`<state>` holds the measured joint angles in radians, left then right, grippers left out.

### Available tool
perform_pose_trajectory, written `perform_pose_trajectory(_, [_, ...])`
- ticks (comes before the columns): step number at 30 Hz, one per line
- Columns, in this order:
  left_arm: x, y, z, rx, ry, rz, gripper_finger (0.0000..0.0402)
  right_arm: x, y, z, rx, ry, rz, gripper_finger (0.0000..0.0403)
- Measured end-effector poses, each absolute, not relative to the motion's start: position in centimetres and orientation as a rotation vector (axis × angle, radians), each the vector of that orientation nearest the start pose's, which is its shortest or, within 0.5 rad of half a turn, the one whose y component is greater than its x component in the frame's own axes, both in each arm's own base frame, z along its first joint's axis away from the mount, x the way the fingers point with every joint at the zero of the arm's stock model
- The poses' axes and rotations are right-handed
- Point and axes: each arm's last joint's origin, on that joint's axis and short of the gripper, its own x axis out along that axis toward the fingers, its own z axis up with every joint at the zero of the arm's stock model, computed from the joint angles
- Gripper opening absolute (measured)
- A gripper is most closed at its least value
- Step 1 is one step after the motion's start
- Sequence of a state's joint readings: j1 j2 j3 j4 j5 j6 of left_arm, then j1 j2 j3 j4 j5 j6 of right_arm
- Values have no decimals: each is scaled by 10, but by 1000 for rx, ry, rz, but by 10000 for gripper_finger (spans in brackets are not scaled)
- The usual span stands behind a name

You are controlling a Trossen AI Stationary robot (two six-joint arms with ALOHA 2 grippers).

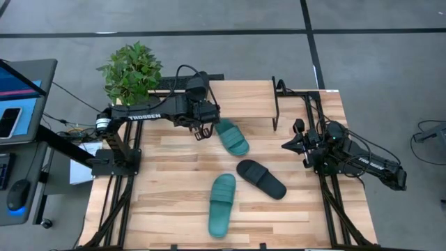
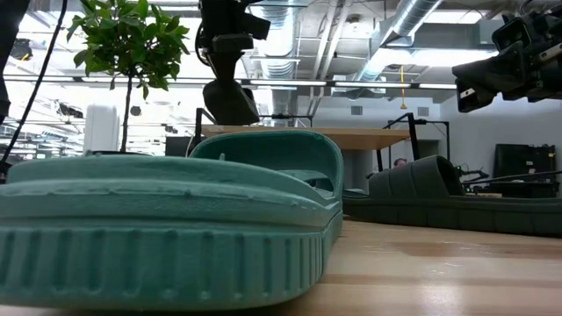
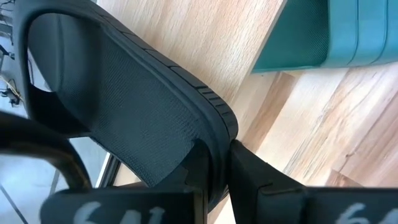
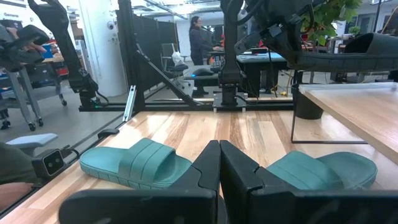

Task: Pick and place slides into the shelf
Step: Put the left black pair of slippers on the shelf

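A: Which step is in hand?

B: Likely the carry to the shelf [image 1: 240,97], which stands at the table's 12 o'clock edge. The left gripper [image 1: 202,129] sits at about 11 o'clock, just beside the shelf's left end. Its fingers are clamped on the edge of a black slide [image 3: 124,106].

A: And the other three?

B: All lie flat on the table [image 1: 167,181]. One teal slide [image 1: 232,137] is just past the left gripper, near centre. The second black slide [image 1: 261,178] lies toward 5 o'clock, and the near teal slide [image 1: 222,204] toward 6 o'clock. None of the three is on the shelf yet.

A: The right arm?

B: It waits at 3 o'clock. The right gripper [image 1: 296,144] has its fingers pressed together on nothing.

A: What does the next move call for?

B: Probably settling the held slide level on or under the plank, clear of the black frame. The grip is on one rim only, so the slide may droop or twist on release. Whether it hangs over the plank or beside it cannot be told.

A: The surface?

B: Pale wooden boards, smooth, with the shelf's thin legs standing on them. A potted plant [image 1: 131,70] stands at the 10 o'clock corner.

A: The room?

B: Grey floor, a screen [image 1: 17,80] off the left side, and ceiling ducts in the low view. A person [image 4: 199,37] stands far back among dark racks.
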<state>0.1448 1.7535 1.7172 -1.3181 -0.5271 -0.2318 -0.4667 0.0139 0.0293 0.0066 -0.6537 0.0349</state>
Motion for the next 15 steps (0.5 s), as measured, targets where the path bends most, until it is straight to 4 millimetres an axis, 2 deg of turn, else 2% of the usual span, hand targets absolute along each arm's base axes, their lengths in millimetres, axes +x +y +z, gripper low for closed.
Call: perform_pose_trajectory(15, [327,62,323,77,1294,725,18,89,-25,173,23,-16,187,0])
